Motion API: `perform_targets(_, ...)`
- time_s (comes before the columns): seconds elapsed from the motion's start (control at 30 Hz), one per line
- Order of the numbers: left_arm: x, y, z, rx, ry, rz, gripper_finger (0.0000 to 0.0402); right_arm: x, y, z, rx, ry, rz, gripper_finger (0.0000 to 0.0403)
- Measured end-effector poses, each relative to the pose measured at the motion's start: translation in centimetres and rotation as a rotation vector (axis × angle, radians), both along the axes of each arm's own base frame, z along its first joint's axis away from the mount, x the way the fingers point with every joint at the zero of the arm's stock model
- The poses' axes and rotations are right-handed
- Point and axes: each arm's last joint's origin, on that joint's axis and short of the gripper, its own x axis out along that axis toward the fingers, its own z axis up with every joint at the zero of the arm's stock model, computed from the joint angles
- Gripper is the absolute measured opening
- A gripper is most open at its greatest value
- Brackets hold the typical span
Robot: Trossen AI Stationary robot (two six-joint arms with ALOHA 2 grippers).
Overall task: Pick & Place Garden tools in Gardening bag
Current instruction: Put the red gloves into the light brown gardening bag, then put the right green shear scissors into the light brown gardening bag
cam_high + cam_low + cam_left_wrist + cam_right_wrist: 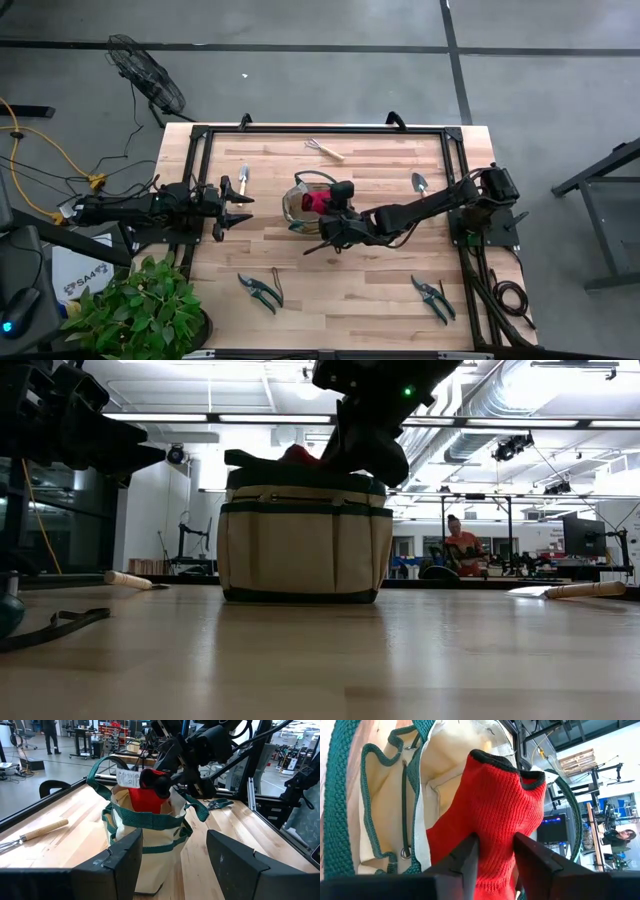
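We see a coarse red knit glove point(495, 820), a matt canvas bag point(150, 840) and a smooth wooden desk point(340, 290).

Table point(330, 290): pale wood-plank top, dark frame along the edges. Directly on it:
- bag point(300, 205), upright near centre;
- rake point(324, 149), near the far edge;
- trowel point(243, 178), left of the bag;
- trowel point(421, 185), right of the bag;
- shears point(260, 291), near the front edge, left side;
- shears point(434, 298), near the front edge, right side.

All tools well apart from one another.
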Motion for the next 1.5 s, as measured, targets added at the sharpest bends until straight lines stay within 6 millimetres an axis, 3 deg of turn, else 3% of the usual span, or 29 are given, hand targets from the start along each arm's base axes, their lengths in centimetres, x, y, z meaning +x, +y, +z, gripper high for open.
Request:
perform_targets(0.27, 0.0, 0.0, 0.0, 0.0, -0.001, 0.0, 0.0214, 0.0, -0.1, 0.0, 0.022, -0.041, -0.046, 0.0165)
perform_targets(0.5, 0.0, 0.0, 0.0, 0.0, 0.0, 0.0, 0.0214, -0.3, 0.1, 0.4, -0.071, -0.128, -0.192, 0.0191)
perform_targets(1.0, 0.0, 0.0, 0.0, 0.0, 0.0, 0.0, 0.0214, -1.2, 1.8, 1.1, -0.223, -0.302, -0.393, 0.0189)
perform_targets(1.23, 0.0, 0.0, 0.0, 0.0, -0.001, 0.001, 0.0214, -1.4, 2.1, 1.4, -0.077, -0.398, -0.39, 0.0189)
perform_targets(1.5, 0.0, 0.0, 0.0, 0.0, -0.001, 0.0, 0.0214, -3.6, 1.7, 4.4, 0.278, -0.45, -0.333, 0.0189)
